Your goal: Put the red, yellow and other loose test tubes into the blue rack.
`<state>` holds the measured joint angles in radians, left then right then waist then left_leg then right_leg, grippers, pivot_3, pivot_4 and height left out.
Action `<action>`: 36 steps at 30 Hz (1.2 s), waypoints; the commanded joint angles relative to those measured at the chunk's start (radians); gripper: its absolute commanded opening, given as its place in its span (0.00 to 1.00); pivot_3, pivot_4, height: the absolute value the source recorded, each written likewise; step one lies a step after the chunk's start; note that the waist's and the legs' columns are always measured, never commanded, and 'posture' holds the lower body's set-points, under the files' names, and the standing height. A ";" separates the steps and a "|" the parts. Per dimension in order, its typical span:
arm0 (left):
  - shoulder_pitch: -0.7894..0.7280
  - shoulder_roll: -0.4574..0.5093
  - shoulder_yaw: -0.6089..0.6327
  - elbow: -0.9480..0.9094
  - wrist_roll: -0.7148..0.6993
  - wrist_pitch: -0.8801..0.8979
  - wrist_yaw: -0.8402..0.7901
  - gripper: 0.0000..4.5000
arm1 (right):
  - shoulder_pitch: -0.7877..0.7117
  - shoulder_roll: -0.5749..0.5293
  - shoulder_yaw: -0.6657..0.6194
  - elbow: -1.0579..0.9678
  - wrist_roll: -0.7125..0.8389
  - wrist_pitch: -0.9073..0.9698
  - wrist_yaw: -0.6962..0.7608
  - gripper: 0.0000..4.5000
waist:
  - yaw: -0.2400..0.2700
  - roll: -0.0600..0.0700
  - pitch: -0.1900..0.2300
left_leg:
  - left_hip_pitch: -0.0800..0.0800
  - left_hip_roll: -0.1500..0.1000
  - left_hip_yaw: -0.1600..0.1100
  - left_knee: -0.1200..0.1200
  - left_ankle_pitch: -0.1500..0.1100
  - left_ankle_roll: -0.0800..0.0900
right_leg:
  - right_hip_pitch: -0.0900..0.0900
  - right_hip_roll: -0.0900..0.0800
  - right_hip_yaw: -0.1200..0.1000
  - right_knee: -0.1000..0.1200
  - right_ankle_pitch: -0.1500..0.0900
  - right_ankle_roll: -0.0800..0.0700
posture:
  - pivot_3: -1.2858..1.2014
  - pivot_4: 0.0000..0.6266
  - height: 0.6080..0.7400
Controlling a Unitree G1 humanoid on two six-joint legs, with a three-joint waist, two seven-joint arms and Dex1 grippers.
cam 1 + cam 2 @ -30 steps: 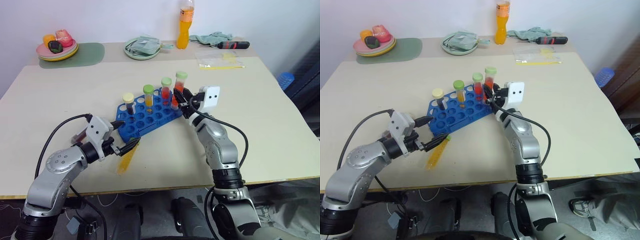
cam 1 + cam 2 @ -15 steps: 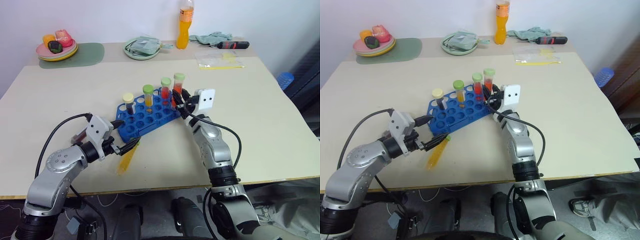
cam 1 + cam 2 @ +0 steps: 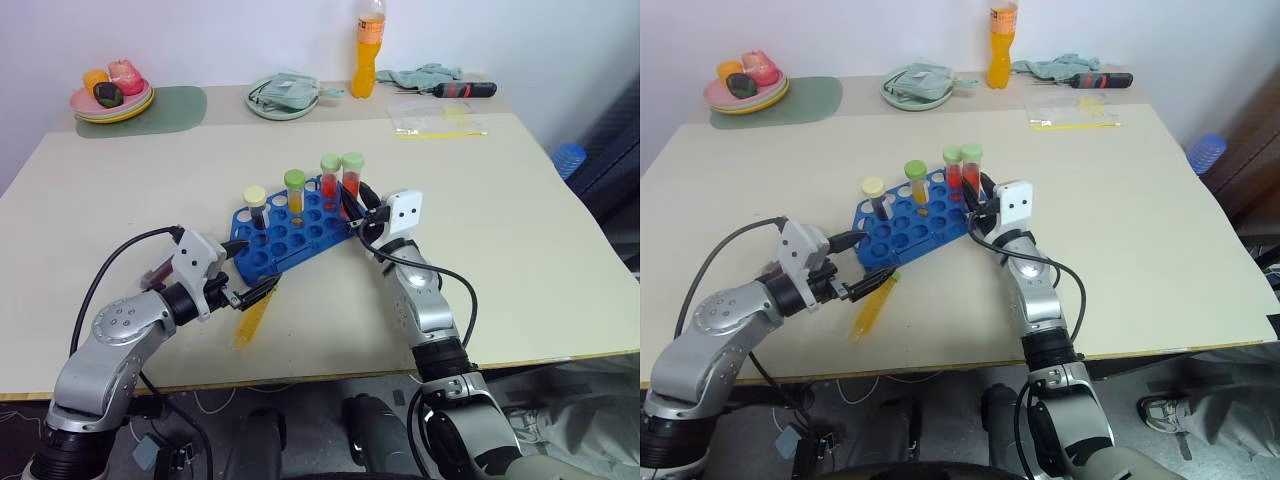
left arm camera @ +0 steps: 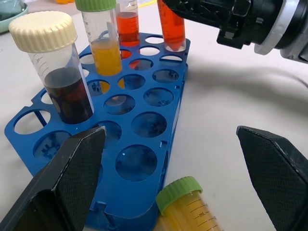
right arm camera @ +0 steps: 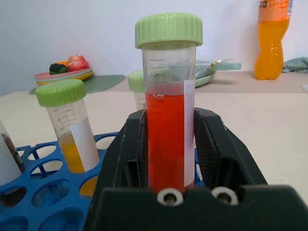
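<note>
The blue rack (image 3: 300,232) lies mid-table. Upright in it are a dark tube with a cream cap (image 3: 257,204), a yellow tube with a green cap (image 3: 296,190) and a red tube with a green cap (image 3: 330,176). My right gripper (image 3: 353,207) is shut on another red, green-capped tube (image 5: 166,130). That tube stands upright with its lower end at a hole in the rack's right corner (image 4: 174,44). One loose yellow tube (image 3: 252,318) lies on the table by the rack's near corner. My left gripper (image 3: 250,270) hangs open just above that tube, touching nothing.
Along the far edge stand an orange drink bottle (image 3: 371,45), a green plate (image 3: 262,110) holding a cloth, and a plate of toy food (image 3: 90,108). A screwdriver (image 3: 465,90) and a clear plastic bag (image 3: 440,115) lie far right.
My right gripper has rolled and sunk slightly, bringing the red tube more upright and lower at the rack's right corner. The left arm has stayed still.
</note>
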<state>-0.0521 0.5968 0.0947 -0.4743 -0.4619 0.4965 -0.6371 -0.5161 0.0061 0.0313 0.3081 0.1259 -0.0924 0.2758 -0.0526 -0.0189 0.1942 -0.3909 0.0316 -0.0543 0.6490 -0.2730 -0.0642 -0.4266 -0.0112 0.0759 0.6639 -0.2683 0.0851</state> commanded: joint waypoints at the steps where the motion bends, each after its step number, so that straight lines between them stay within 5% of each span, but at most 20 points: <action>1: -0.009 0.007 0.021 -0.044 -0.011 0.000 0.004 1.00 | -0.002 0.015 0.002 0.009 0.013 -0.026 0.017 0.44 | -0.003 0.000 0.000 | 0.000 0.000 0.000 0.000 0.000 0.000 | 0.000 0.000 0.000 0.000 0.000 0.000 | 0.52 0.24 1.00; 6: -0.008 0.012 0.030 -0.052 -0.015 0.011 0.010 1.00 | 0.006 -0.001 -0.002 -0.059 0.022 -0.018 0.028 0.96 | -0.007 0.000 0.000 | 0.000 0.000 0.000 0.000 0.000 0.000 | 0.000 0.000 0.000 0.000 0.000 0.000 | 0.52 0.24 1.00; 9: -0.011 0.017 0.048 -0.069 -0.030 0.036 0.022 1.00 | 0.034 -0.043 0.009 -0.163 0.032 0.023 0.068 0.96 | -0.004 0.000 0.000 | 0.000 0.000 0.000 0.000 0.000 0.000 | 0.000 0.000 0.000 0.000 0.000 0.000 | 0.52 0.24 1.00; 18: -0.114 0.104 0.096 -0.214 -0.184 0.380 0.133 1.00 | 0.167 -0.424 0.021 -0.540 0.174 0.298 0.423 0.96 | 0.006 0.000 0.000 | 0.000 0.000 -0.001 0.001 0.000 0.000 | 0.001 0.000 0.000 0.000 0.000 0.000 | 0.52 0.24 1.00; 23: -0.352 0.131 0.028 -0.312 -0.260 0.891 0.300 1.00 | 0.166 -0.667 0.010 -0.610 0.258 0.376 0.682 0.96 | 0.011 -0.001 0.001 | 0.000 -0.001 -0.002 0.002 0.000 0.000 | 0.003 0.000 -0.001 0.000 0.000 0.001 | 0.52 0.24 1.00; 26: -0.506 0.154 -0.067 -0.232 -0.392 1.102 0.389 1.00 | 0.113 -0.707 0.023 -0.593 0.279 0.388 0.747 0.96 | 0.005 -0.002 0.001 | 0.001 -0.001 -0.002 0.003 0.000 0.000 | 0.005 0.000 -0.001 -0.001 0.000 0.001 | 0.52 0.24 1.00; 36: -0.556 0.196 -0.183 -0.074 -0.941 1.118 0.907 1.00 | 0.056 -0.722 0.064 -0.618 0.314 0.442 0.867 0.96 | 0.009 -0.001 0.001 | 0.001 -0.001 -0.003 0.003 0.000 0.000 | 0.004 0.000 -0.001 0.000 0.000 0.001 | 0.52 0.24 1.00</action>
<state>-0.6252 0.7844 -0.0866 -0.5737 -1.3090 1.6037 0.1870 -0.4522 -0.7070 0.1036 -0.2724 0.4186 0.3513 1.1315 -0.0439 -0.0200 0.1953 -0.3894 0.0308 -0.0576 0.6519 -0.2730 -0.0642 -0.4226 -0.0116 0.0750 0.6638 -0.2688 0.0858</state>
